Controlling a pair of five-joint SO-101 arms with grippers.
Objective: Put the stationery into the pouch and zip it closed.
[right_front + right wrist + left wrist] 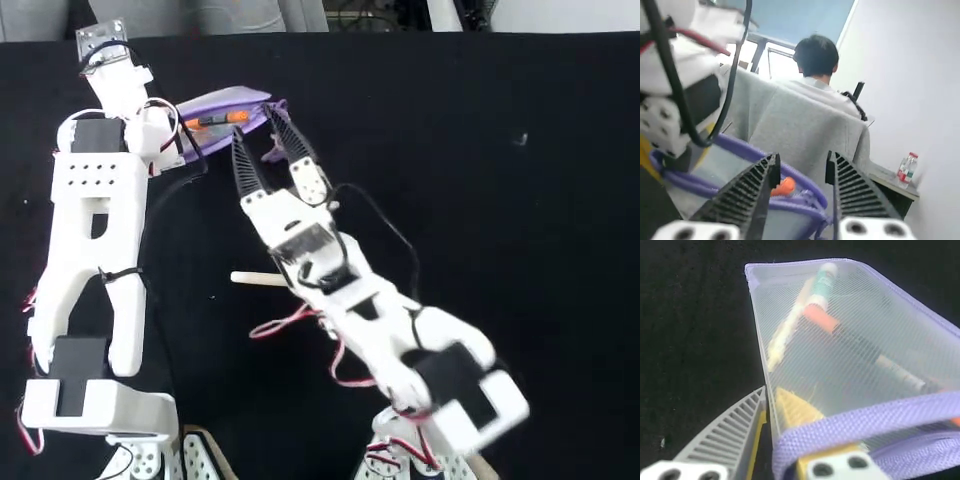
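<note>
A see-through pouch (225, 105) with purple edging is held up above the back of the black table. My left gripper (771, 395) is shut on the pouch's (850, 355) purple zip edge, with the grey finger (730, 435) outside the wall. Inside lie an orange-capped pen (820, 319), a green-and-white glue stick (822, 282) and a pale pencil (785, 335). My right gripper (252, 122) stands open just in front of the pouch's right end. Between its black fingers (757, 185) I see the purple rim (740, 150) and the orange pen (782, 186).
A pale wooden pencil (258, 279) lies on the table beside my right arm. The left arm's white body (670, 100) is close beside my right gripper. Black table stretches to the right (520, 200).
</note>
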